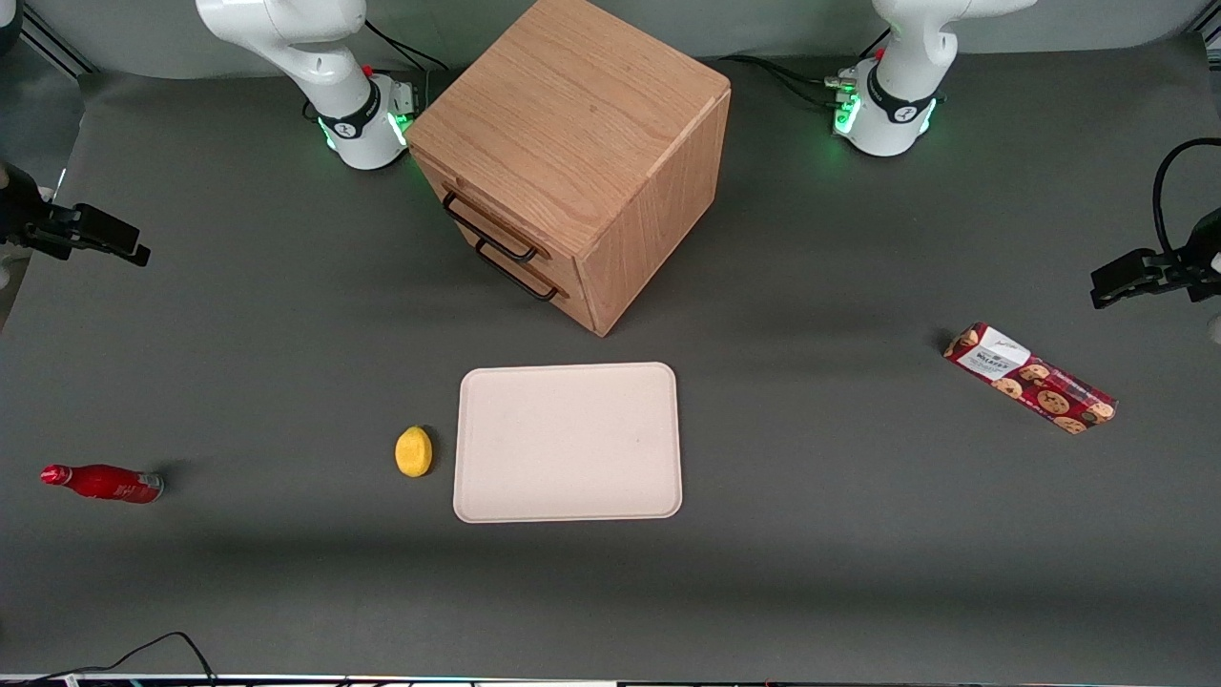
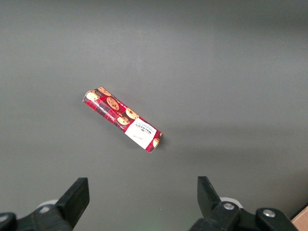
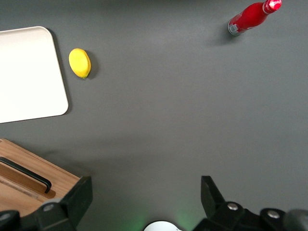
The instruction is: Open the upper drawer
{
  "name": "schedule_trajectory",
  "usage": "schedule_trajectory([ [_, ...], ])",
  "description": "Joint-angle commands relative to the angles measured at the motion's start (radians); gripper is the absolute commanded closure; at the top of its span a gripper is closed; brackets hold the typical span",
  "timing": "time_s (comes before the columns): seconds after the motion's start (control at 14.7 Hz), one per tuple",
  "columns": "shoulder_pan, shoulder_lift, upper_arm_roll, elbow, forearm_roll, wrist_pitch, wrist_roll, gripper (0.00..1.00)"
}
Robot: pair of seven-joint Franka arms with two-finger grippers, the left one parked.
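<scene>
The wooden cabinet (image 1: 582, 153) sits toward the robot end of the dark gray surface (image 1: 820, 534), turned at an angle. Its upper drawer (image 1: 496, 215) looks fully shut, black bar handle (image 1: 487, 230) flush-ish against the front, with the lower drawer (image 1: 527, 267) right under it. The end effector (image 3: 144, 199) hangs high over the working arm's end of the surface, fingers spread wide apart and holding nothing.

Nearer the front camera there's a cream tray (image 1: 569, 442) with a lemon (image 1: 413, 451) just beside it. A red bottle (image 1: 103, 482) stands upright. The cookie box (image 1: 1028, 377) toward the parked arm's end has a white label, but I can't read it.
</scene>
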Motion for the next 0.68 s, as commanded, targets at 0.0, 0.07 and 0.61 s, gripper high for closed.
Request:
schedule_trajectory([
  [0.0, -0.007, 0.007, 0.009, 0.023, -0.018, -0.018, 0.010, 0.00],
  [0.07, -0.007, 0.010, 0.009, 0.026, -0.018, -0.018, 0.008, 0.00],
  [0.61, -0.007, 0.012, 0.006, 0.024, -0.008, -0.026, 0.008, 0.00],
])
